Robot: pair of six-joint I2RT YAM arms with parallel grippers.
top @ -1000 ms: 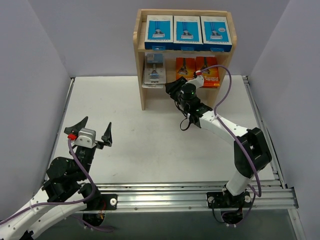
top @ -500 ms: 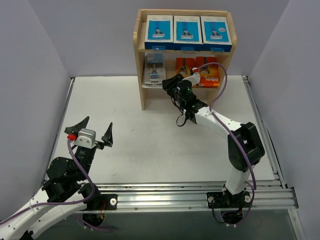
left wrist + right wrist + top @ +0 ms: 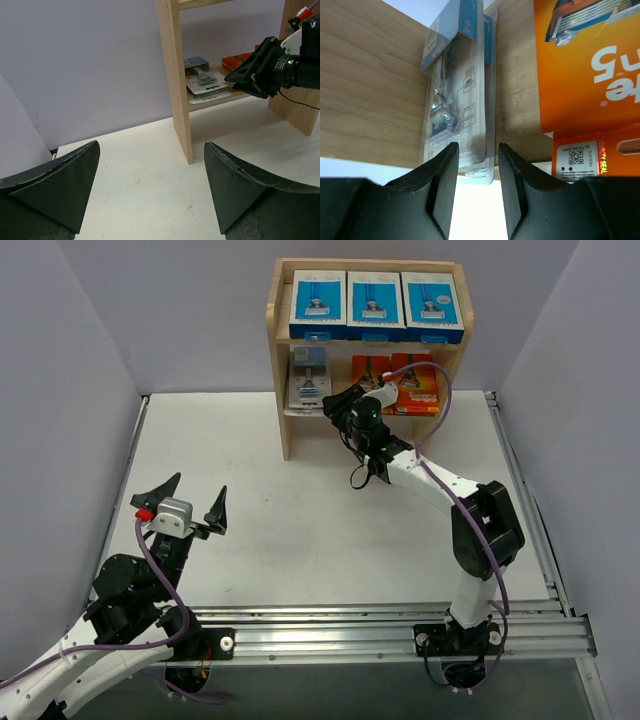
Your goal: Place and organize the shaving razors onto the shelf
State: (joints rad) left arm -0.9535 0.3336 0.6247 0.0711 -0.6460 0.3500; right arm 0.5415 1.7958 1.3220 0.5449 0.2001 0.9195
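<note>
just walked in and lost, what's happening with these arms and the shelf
The right claw, jaws partly open and empty, is at the middle tier of the shelf, right at the clear blister packs beside two orange boxes. Three blue-and-white boxes line the top tier. The left claw hangs wide open, holding nothing.

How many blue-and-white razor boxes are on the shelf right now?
3, side by side on the shelf's top tier: left box, middle box, right box. More may hide behind them.
</note>
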